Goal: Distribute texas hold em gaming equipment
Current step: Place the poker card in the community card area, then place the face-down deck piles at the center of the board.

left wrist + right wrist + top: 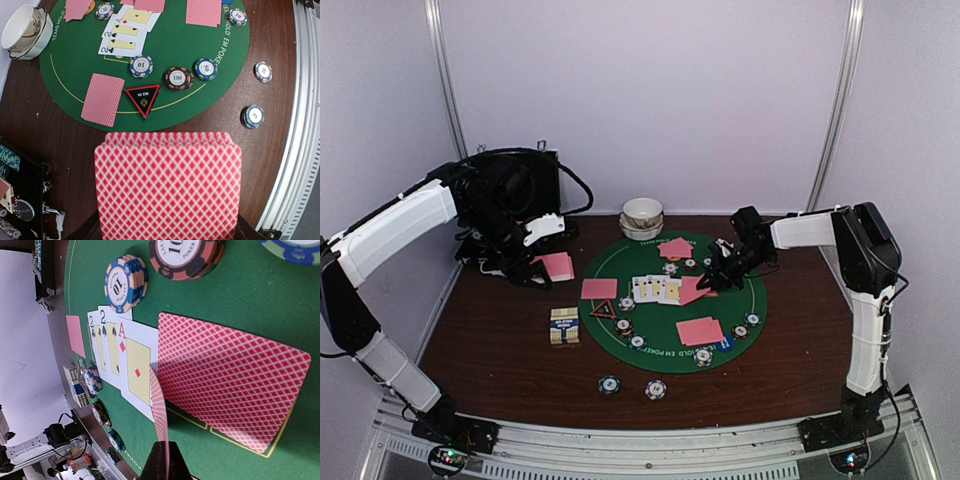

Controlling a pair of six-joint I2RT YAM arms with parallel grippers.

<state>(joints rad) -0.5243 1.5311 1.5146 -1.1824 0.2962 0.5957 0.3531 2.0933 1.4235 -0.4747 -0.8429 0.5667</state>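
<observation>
My left gripper [533,262] is shut on a stack of pink-backed cards [167,185], held above the brown table left of the green mat [620,340]; the stack hides its fingers. My right gripper [168,462] is shut on one pink-backed card [160,410], seen edge-on over the mat beside a face-down card [225,380] and three face-up cards [120,355]. In the top view the right gripper [717,276] is at the mat's centre right. A red-rimmed triangle marker [143,98], a face-down card [102,99] and striped chips [178,78] lie on the mat's near-left part.
Two stacked white bowls [642,215] stand at the mat's far edge. An open black case [515,190] sits at the back left. A card box [564,326] lies left of the mat. Two chip stacks [655,388] sit on the table near the front rail [650,450].
</observation>
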